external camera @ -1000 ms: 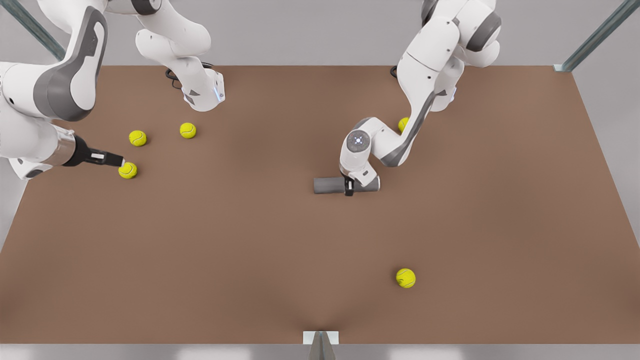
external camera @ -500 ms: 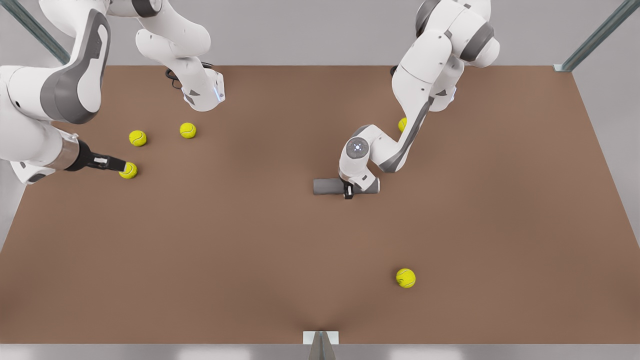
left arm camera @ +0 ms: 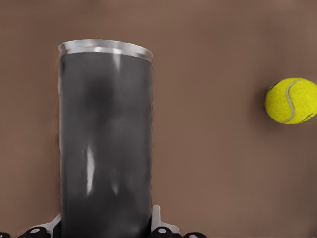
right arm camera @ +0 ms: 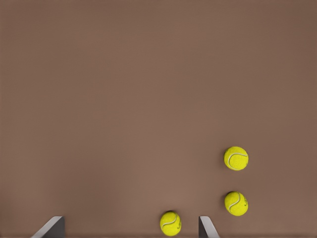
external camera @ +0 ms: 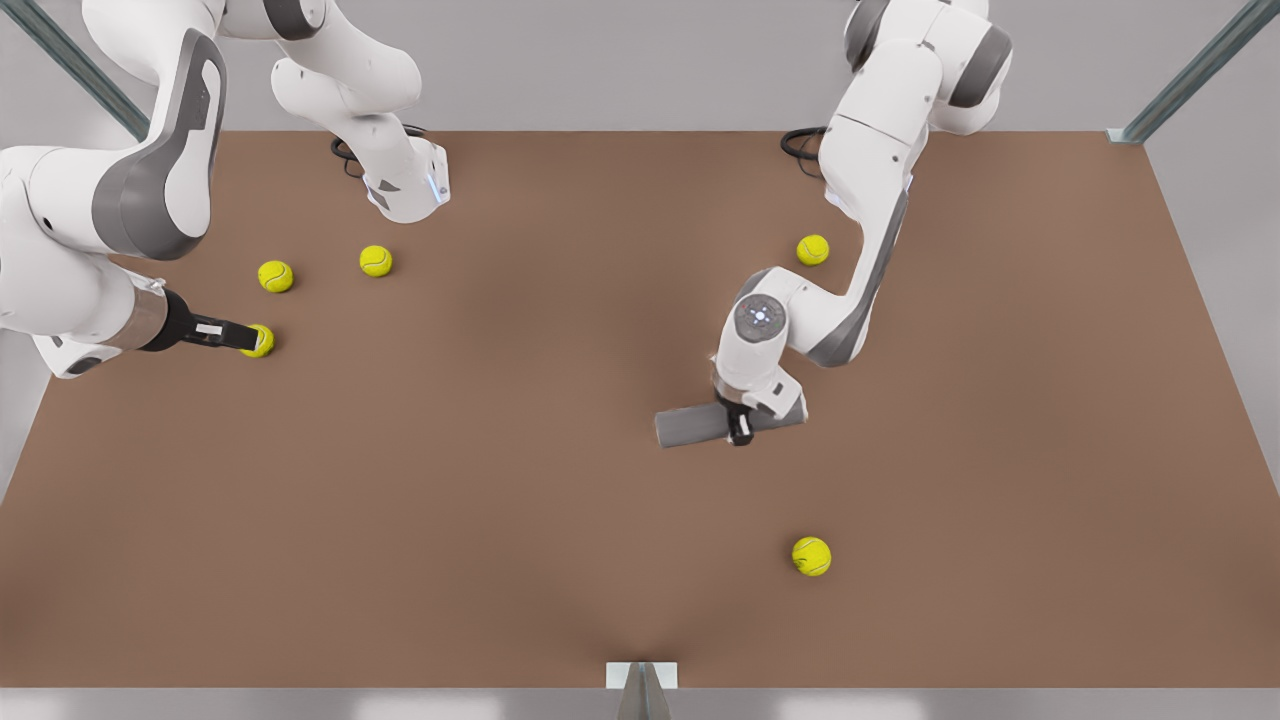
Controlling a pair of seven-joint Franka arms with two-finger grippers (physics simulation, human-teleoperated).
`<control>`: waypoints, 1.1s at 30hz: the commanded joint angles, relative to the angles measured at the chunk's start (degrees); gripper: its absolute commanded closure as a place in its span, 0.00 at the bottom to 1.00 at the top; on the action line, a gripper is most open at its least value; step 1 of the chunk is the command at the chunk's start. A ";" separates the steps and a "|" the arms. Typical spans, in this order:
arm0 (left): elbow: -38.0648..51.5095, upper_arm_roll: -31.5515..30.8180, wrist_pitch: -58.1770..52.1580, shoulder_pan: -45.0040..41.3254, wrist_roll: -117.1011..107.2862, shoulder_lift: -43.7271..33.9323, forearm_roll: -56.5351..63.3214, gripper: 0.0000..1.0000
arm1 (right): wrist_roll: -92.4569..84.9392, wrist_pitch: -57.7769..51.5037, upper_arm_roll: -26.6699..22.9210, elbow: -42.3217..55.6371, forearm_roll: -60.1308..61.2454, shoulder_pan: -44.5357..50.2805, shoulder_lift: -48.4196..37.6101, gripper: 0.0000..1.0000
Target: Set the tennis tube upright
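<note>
The tennis tube [external camera: 688, 428] is a grey metallic cylinder lying nearly level at the table's middle, its end on the front view's right tilted slightly up. My left gripper [external camera: 739, 430] is shut on it around its middle, reaching down from above. In the left wrist view the tennis tube [left arm camera: 105, 139] runs away from the fingers [left arm camera: 157, 222], which hug its sides, and ends in a bright rim. My right gripper [external camera: 243, 336] stands open at the front view's left, well above the table, with a tennis ball [external camera: 262, 341] far below its tips.
Two more yellow-green balls [external camera: 275, 276] [external camera: 376, 261] lie below the right gripper. Another ball [external camera: 812, 249] sits behind the left arm, and one ball [external camera: 811, 556] lies toward the near edge. The brown table [external camera: 500, 520] stretches wide around the tube.
The left gripper has carried the tube toward the front view's right and the near edge, and the tube now tilts slightly. The right arm has barely shifted.
</note>
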 commanded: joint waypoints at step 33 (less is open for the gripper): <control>7.00 7.27 -46.08 -2.48 -10.57 13.00 53.79 0.22 | -0.58 1.55 -0.03 0.03 -1.55 0.09 1.08 0.00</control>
